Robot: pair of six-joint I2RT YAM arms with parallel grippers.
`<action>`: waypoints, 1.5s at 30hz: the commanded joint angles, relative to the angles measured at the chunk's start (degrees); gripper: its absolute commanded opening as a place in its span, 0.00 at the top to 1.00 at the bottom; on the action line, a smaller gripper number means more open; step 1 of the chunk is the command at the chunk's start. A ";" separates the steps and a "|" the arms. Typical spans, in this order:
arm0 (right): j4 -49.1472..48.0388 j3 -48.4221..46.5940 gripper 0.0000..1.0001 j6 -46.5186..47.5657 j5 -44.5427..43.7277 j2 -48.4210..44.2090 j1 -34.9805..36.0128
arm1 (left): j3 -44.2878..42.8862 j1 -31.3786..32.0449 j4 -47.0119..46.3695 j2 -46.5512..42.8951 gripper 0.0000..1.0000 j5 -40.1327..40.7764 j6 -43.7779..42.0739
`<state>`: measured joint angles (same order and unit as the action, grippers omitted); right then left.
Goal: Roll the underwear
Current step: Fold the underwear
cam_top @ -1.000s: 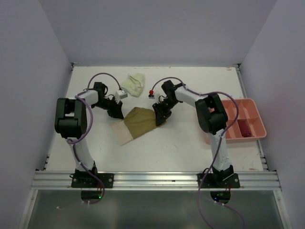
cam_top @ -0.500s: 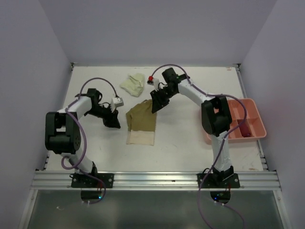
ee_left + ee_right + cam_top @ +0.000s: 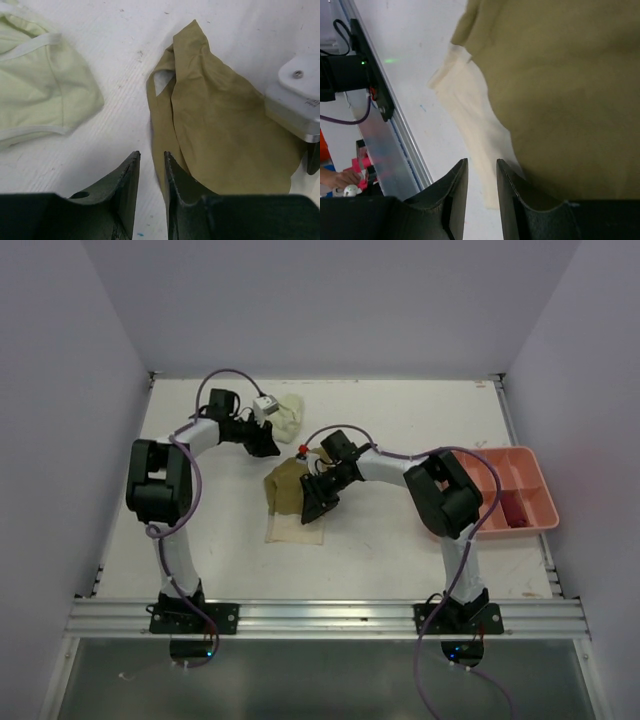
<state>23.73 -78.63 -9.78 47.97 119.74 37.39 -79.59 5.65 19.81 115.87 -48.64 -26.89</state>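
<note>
As the left end effector [image 3: 151,159] and right end effector [image 3: 481,166] are hovering slightly parted, empty, olive-tan cloth underwear [image 3: 220,130] is lying just ahead.

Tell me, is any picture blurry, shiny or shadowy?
Top view: soft, even light, only faint shadows on the table. Left wrist view: the olive cloth is sharp, while the near fingers look dark and a bit soft. Right wrist view: a green glow lies on the table, and the far left edge is blurry.
</note>
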 commanded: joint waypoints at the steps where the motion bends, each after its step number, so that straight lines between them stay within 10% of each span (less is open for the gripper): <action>1: -0.89 0.76 0.67 0.35 -0.32 1.10 -0.47 | 0.49 1.64 -7.33 1.10 0.71 0.21 6.85; 22: 42.09 -27.96 0.70 45.28 -13.00 10.50 -12.42 | 26.50 3.05 19.99 -19.01 0.72 0.14 -17.03; 33: 30.03 -22.64 0.64 27.85 3.27 0.07 -10.85 | 38.80 3.40 7.54 -46.52 0.38 2.68 -45.64; 39: 8.38 -16.73 0.63 6.32 1.52 0.49 -8.03 | 32.67 7.00 12.86 -35.66 0.26 2.06 -63.34; 45: 1.59 -17.08 0.66 -1.20 -1.20 6.11 -5.66 | 34.76 13.41 6.23 -31.94 0.23 4.52 -62.76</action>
<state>32.97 -95.55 -2.94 47.48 123.83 30.92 -45.32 15.97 30.96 84.36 -43.90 -85.36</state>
